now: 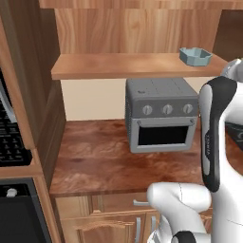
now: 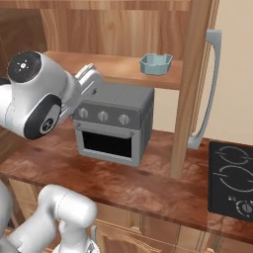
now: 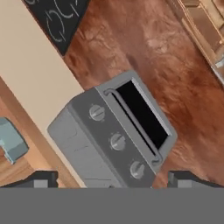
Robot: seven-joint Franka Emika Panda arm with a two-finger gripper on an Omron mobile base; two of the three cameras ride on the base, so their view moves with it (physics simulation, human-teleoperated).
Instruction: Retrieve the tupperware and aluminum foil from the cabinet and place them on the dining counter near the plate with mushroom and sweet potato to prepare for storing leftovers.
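While my fingers [image 3: 112,180] stand wide and empty over the grey three-knob toaster oven [image 1: 161,114] on the table, I'd lift and reach rightward to the small pale blue-teal plastic tupperware tub [image 1: 195,55] at the right end of the open light-brown wooden cabinet shelf [image 1: 118,65], straddling its rim squarely.

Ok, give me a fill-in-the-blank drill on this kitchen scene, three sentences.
1. The tupperware sits on the cabinet's ____.
2. The toaster oven has ____ knobs on its front.
3. The gripper is ____, holding nothing.

Missing words: shelf; three; open
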